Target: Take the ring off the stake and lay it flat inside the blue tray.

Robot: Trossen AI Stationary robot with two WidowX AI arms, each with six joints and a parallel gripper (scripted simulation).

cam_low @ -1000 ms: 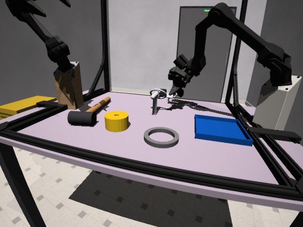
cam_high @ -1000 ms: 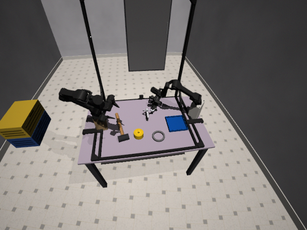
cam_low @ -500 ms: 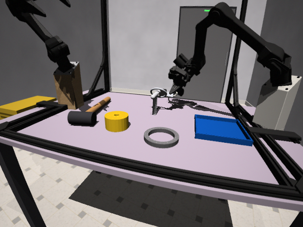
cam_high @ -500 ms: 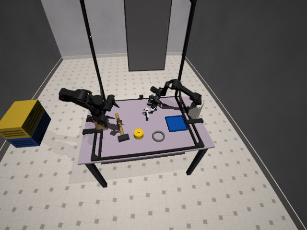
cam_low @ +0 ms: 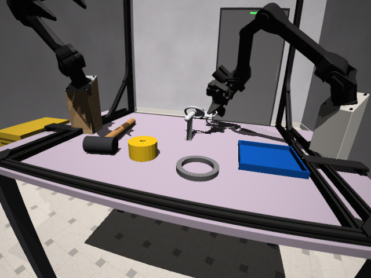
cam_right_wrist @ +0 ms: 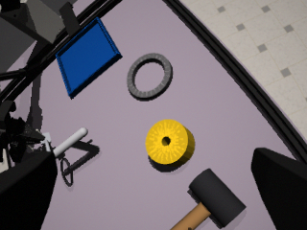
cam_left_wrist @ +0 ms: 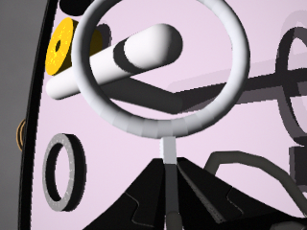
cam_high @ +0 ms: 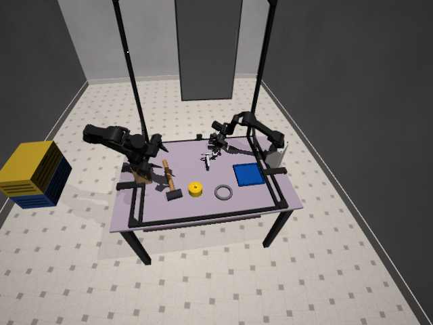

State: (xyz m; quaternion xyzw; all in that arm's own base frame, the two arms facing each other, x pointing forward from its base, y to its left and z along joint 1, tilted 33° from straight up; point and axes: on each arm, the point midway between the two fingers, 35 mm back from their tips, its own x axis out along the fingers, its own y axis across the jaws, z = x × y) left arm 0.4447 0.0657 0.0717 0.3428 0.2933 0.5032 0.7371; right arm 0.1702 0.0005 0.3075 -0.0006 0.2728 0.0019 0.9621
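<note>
The white ring [cam_low: 193, 106] [cam_left_wrist: 163, 128] stands upright around or just off the rear end of the stake's bar. The white stake [cam_high: 208, 162] [cam_low: 189, 128] [cam_left_wrist: 149, 48] [cam_right_wrist: 72, 141] has an upright post and a sideways bar. I cannot tell whether the bar's tip still passes through the hole. My left gripper [cam_left_wrist: 168, 168] [cam_low: 211, 111] is shut on the ring's small tab, behind the stake. The blue tray [cam_high: 249, 174] [cam_low: 269, 158] [cam_right_wrist: 88, 57] is flat on the table, open side up and empty. My right gripper [cam_high: 164, 158] [cam_right_wrist: 155, 161] is open and empty, high above the table.
A grey ring [cam_high: 215, 193] [cam_low: 197, 178] [cam_left_wrist: 47, 172] lies between the stake and the table's front edge. A yellow cylinder [cam_high: 195, 190] [cam_low: 142, 150] stands beside it. A mallet [cam_high: 174, 194] [cam_low: 100, 145] lies farther left. A black frame rail [cam_high: 274, 189] runs close beside the tray.
</note>
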